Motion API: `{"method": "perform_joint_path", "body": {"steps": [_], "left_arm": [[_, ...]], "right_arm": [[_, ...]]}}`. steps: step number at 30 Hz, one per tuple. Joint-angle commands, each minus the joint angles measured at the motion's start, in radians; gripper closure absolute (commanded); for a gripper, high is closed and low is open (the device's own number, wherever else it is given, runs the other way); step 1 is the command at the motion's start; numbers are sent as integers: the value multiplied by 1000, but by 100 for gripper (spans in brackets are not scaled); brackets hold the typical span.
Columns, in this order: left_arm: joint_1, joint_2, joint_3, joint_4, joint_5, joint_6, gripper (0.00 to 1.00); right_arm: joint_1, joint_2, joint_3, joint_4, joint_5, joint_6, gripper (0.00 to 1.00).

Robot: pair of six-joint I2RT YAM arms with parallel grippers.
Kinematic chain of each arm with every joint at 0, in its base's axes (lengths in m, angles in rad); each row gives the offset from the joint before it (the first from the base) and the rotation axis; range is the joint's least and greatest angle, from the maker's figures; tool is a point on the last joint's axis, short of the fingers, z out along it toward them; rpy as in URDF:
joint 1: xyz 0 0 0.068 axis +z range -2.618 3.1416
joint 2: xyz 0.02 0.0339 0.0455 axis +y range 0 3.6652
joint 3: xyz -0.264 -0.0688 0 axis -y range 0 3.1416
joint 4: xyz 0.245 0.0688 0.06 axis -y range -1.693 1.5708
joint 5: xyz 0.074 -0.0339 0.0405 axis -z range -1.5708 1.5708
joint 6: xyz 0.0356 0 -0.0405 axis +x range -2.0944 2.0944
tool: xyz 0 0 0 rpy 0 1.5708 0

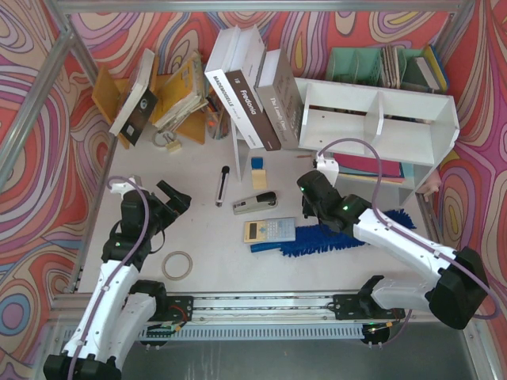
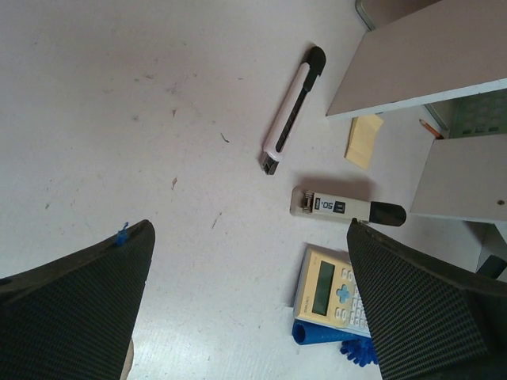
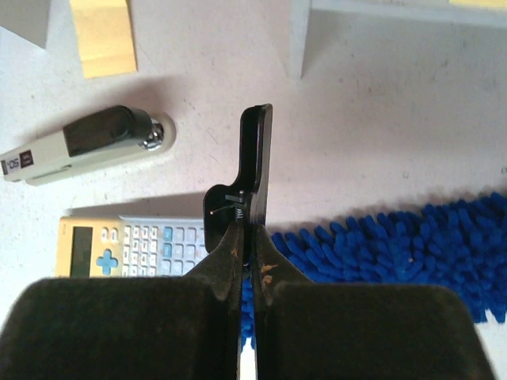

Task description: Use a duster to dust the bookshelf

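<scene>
bookshelf (image 1: 380, 119) stands at the right rear of the table (image 1: 198, 166), two compartments showing, no tool on it. duster (image 1: 313, 239) lies flat on the table in front of it, fluffy head running under the right arm, handle end just beside the calculator (image 1: 269, 230). step in hand, as i read it: picking up the duster, not yet done. right gripper (image 1: 309, 204) hangs low over the handle side, wrist tipped down, fingers pressed together with nothing blue between them; a thin black strip (image 3: 255, 158) shows edge-on at the tips, cannot tell what. next move calls for parting the fingers, then dropping astride the handle. left gripper (image 1: 162, 202) hovers at the left, spread wide, holding nothing
</scene>
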Motion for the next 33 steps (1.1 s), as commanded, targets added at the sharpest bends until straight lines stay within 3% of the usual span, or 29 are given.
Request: {"method": "perform_joint_path", "body": {"steps": [1,15,28,32,33], "left_arm": [[-2,-17,-36,8,15,-25,2],[-2,5,-32,17,18,-41,2],[-2,37,-32,-14,10,-67,2],[-2,48,-30,-14,17,-68,2],[-2,51,-29,-14,19,-69,2]], "right_arm": [[5,13,-17,129,36,-106,91],[5,104,-99,327,32,-218,89],[5,224,-81,349,15,-220,87],[5,220,-79,347,6,-212,76],[6,217,-76,341,6,-205,64]]}}
